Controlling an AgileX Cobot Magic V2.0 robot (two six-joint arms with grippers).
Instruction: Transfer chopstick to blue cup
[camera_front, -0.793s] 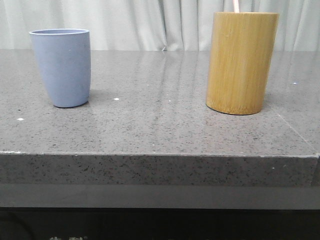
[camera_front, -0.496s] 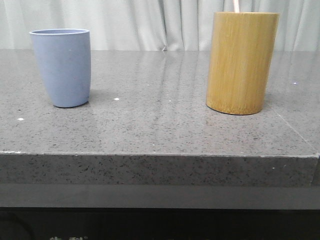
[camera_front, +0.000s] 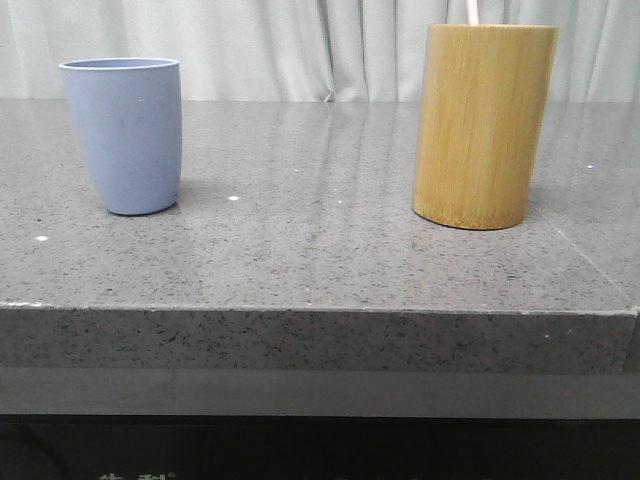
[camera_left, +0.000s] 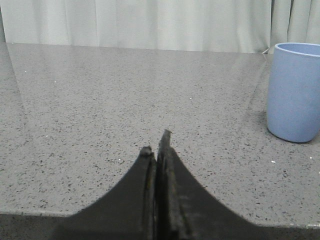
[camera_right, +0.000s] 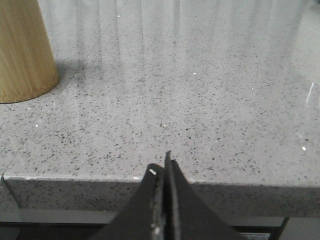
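On the grey stone table (camera_front: 320, 250) in the front view we see the blue cup (camera_front: 124, 135) standing upright on the left, well apart from the tan bamboo holder (camera_front: 484, 125) on the right, with just the tip of the chopstick (camera_front: 471, 11) poking above the holder's rim. From the left wrist view we see the left gripper (camera_left: 157, 150) with its fingers pressed together on nothing, low at the table's near edge, the cup off to one side. From the right wrist view we see the right gripper (camera_right: 164, 167) likewise closed and empty at the near edge, the holder's base beyond it.
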